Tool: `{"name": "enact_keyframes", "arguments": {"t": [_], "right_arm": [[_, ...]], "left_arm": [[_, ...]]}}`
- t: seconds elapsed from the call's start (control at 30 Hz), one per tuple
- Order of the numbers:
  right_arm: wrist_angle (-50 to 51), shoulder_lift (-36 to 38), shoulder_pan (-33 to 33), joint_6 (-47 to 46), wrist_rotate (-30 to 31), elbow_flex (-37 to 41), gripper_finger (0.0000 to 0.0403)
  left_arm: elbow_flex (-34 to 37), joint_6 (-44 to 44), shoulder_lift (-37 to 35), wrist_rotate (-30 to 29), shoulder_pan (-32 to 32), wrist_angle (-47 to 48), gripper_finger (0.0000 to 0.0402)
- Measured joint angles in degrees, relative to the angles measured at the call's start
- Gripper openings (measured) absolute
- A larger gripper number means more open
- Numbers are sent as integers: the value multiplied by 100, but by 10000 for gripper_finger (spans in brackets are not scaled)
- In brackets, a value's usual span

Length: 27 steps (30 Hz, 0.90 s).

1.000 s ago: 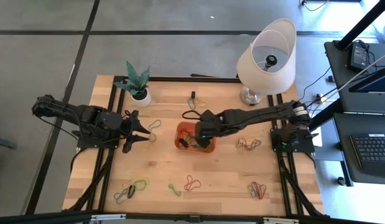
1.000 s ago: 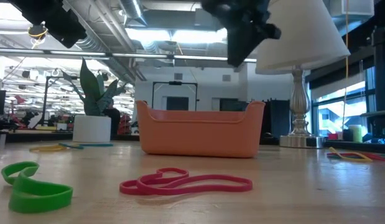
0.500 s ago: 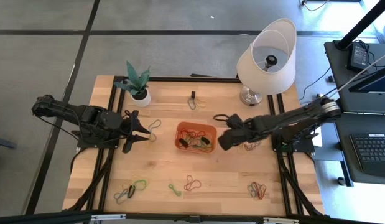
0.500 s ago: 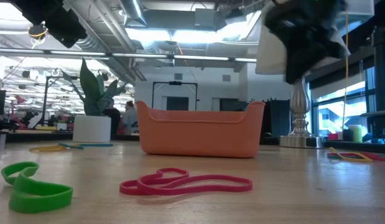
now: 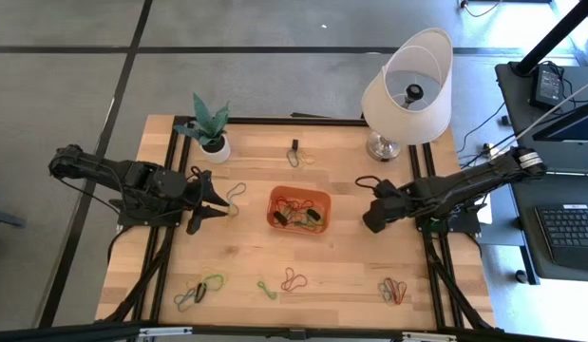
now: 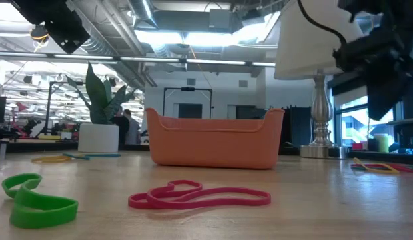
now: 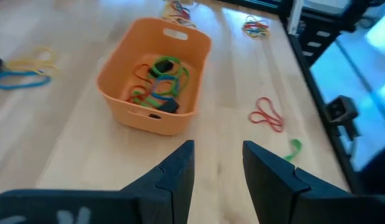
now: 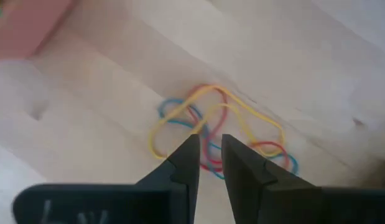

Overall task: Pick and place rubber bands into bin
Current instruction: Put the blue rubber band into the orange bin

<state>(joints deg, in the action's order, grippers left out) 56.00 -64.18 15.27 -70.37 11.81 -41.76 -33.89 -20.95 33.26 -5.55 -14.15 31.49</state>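
In the high view, the right gripper point(image 5: 372, 220) is hanging to the right of centre, above the wooden table point(image 5: 341, 271) between the orange bin point(image 5: 298, 211) and a tangle of rubber bands point(image 5: 382, 220) at the centre right. In the right wrist view its fingers point(image 8: 186, 163) are standing slightly apart with a narrow gap, holding nothing, directly above that yellow, red and blue tangle point(image 8: 218, 132), which is lying flat on the wood. In the low view the same gripper point(image 6: 383, 73) is showing at the upper right, clear of the tabletop.

The left gripper point(image 5: 210, 199) is waiting at the centre left of the high view, jaws spread and empty, pointing toward the bin, with a loose band point(image 5: 236, 193) just beside its tips. In the left wrist view its fingers point(image 7: 180, 174) are parted at the bottom centre, and the bin point(image 7: 156, 74) is sitting in the upper middle with green, red and blue bands point(image 7: 160, 78) inside.

More bands are lying along the lower part of the high view: a green and black cluster point(image 5: 199, 291) at lower left, a red loop point(image 5: 293, 278) at lower centre, and a red cluster point(image 5: 393, 290) at lower right. A table lamp point(image 5: 407, 90) is standing at the upper right and a potted plant point(image 5: 209, 125) at the upper left.
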Motion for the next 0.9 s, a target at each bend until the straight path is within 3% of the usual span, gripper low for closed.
{"name": "enact_keyframes", "arguments": {"t": [0.13, 0.37, 0.57, 0.8, 0.9], "right_arm": [[71, 171, -3, 13, -102, 241, 71], [581, 210, 0, 147, -1151, 380, 71], [796, 203, -2, 170, -1123, 383, 71], [794, 203, -4, 181, -620, 383, 71], [749, 203, -4, 181, -583, 383, 71]], "left_arm": [[0, -32, 0, 106, 0, 2, 130], [0, -395, 0, 75, 0, -1, 130], [0, -390, 0, -359, 2, -1, 130], [0, -377, 0, -833, 1, -2, 130], [0, -274, 14, -1353, 0, -5, 129]]}}
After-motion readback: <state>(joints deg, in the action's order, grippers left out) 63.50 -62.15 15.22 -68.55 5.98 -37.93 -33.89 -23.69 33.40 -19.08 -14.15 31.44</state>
